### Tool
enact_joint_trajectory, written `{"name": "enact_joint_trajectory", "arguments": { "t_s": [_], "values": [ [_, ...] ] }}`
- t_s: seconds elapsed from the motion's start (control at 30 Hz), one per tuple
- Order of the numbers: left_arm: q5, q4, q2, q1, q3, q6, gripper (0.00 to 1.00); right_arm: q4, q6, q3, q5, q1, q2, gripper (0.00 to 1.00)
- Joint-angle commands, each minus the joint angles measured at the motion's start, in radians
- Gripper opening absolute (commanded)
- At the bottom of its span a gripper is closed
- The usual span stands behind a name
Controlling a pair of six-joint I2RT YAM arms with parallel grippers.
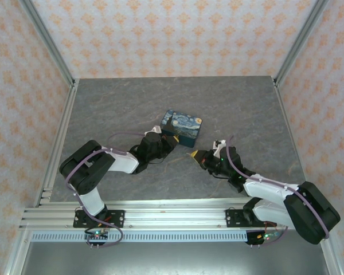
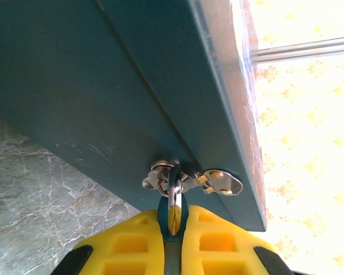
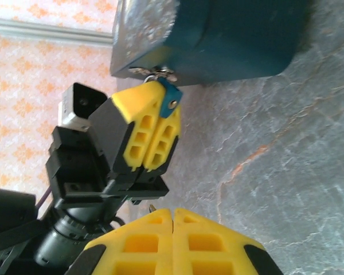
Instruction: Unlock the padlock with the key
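The teal padlock [image 2: 173, 216] hangs by its metal shackle [image 2: 175, 186] from the hasp on the front of the blue printed box [image 1: 182, 127]. My left gripper [image 2: 173, 232] is shut on the padlock's body, right against the box. In the right wrist view the padlock [image 3: 171, 98] pokes out of the left gripper [image 3: 164, 107]. My right gripper [image 3: 173, 211] is shut a short way in front of it, apart from the padlock. A small metal tip of the key [image 3: 152, 207] sticks out beside its left fingertip. From above, the right gripper [image 1: 193, 154] sits just right of the left gripper [image 1: 171, 139].
The box stands on the grey marbled table [image 1: 120, 103] near its middle. The hasp plate [image 2: 221, 183] is screwed to the box's front. Metal frame posts [image 1: 51, 51] and patterned walls enclose the table. Both arms reach in from the near rail [image 1: 172, 215].
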Motion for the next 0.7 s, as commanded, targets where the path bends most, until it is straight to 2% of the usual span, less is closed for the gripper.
{"name": "enact_joint_trajectory", "arguments": {
  "t_s": [0.0,0.23,0.67],
  "values": [
    [0.017,0.127,0.024,-0.007,-0.013,0.000,0.00,0.081,0.046,-0.014,0.085,0.006,0.008,0.00],
    [0.011,0.210,0.059,-0.016,-0.016,-0.049,0.00,0.155,0.102,0.003,0.118,0.009,0.095,0.00],
    [-0.114,0.303,0.068,-0.046,-0.055,-0.152,0.00,0.240,0.211,0.058,0.213,0.045,0.238,0.00]
  ]
}}
